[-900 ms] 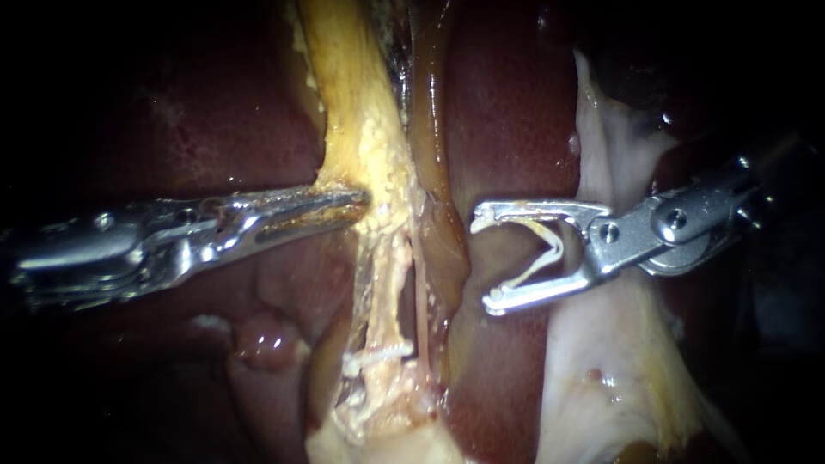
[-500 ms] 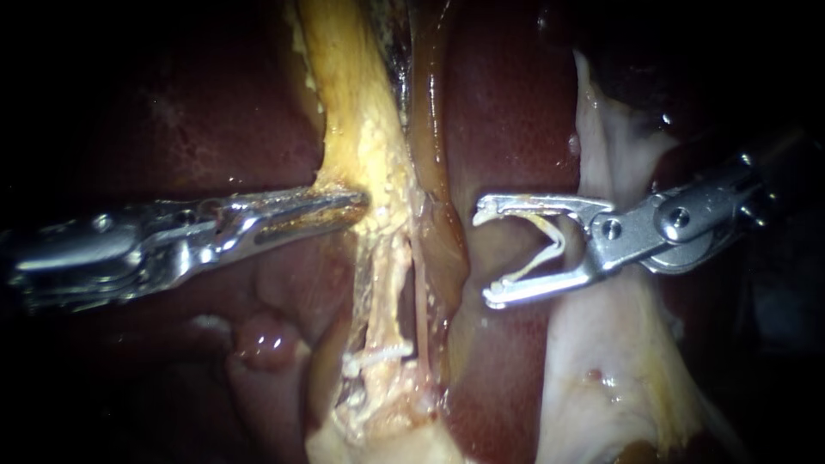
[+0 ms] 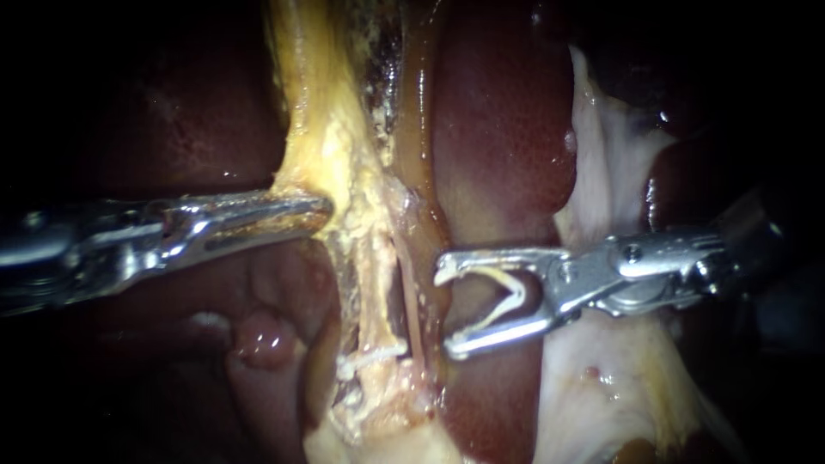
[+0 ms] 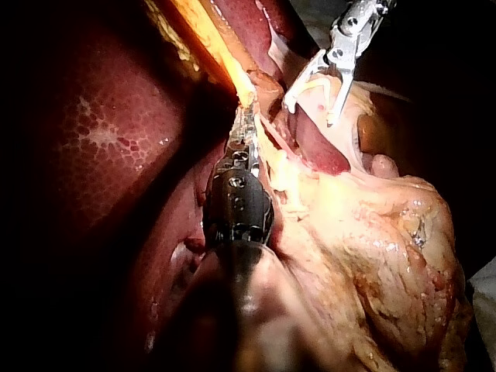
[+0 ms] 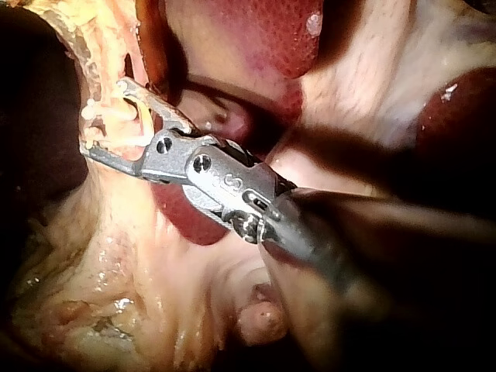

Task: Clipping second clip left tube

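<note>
My left instrument [image 3: 316, 211] comes in from the left, its jaws shut on the yellow tissue strand [image 3: 335, 146] above the tubes; the left wrist view shows the same hold [image 4: 246, 116]. Below it run the pale left tube [image 3: 375, 288] and a thin tube [image 3: 411, 301] beside it. A white clip [image 3: 374, 354] lies across the left tube lower down. My right instrument [image 3: 447, 309] stands just right of the tubes with its jaws open and a white V-shaped clip [image 3: 503, 296] seated in them. In the right wrist view its jaws [image 5: 101, 116] point toward the yellow tissue.
Dark red liver [image 3: 507, 129] lies behind and on both sides of the tubes. Pale whitish tissue [image 3: 601, 387] sits under my right instrument's shaft. A lumpy yellow fatty mass [image 4: 372, 256] lies beside my left instrument in the left wrist view.
My right instrument has moved left and down, closer to the tubes, jaws still open around its clip. My left instrument has drawn the yellow strand to the left.
</note>
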{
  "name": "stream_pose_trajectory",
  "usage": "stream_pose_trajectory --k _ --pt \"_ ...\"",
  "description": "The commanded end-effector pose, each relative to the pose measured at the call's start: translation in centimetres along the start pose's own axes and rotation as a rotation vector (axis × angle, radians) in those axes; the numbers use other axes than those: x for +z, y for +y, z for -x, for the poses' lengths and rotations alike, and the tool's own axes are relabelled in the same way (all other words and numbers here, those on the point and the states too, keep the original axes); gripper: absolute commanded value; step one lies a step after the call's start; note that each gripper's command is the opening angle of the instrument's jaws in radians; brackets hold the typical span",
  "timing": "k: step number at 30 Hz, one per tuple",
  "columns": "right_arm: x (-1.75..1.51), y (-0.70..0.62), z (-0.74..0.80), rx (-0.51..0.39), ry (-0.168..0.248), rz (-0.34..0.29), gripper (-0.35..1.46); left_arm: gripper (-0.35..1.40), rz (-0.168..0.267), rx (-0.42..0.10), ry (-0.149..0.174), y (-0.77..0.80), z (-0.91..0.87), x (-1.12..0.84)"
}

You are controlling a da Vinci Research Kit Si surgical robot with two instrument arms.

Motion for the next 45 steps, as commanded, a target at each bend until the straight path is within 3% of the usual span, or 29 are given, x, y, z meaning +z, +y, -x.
stream_pose_trajectory --k 1,9,18,34,45 --pt "0.04 0.02 0.03 0.004 -0.006 -0.001 0.55 -0.35 0.002 0.0 -0.008 -0.02 0.04 -0.06" --pt "0.33 0.19 0.19 0.014 -0.021 -0.013 0.55 -0.35 0.003 0.014 -0.027 -0.19 0.15 -0.25" --pt "0.62 0.23 0.25 0.024 -0.028 -0.042 0.55 -0.35 0.003 0.018 -0.03 -0.25 0.17 -0.29" --pt "0.9 0.19 0.19 0.055 0.026 -0.166 0.51 -0.35 0.004 0.02 -0.03 -0.18 0.16 -0.25" --pt "1.05 0.14 0.22 0.075 0.032 -0.212 0.47 -0.35 0.005 0.02 -0.03 -0.14 0.15 -0.2"
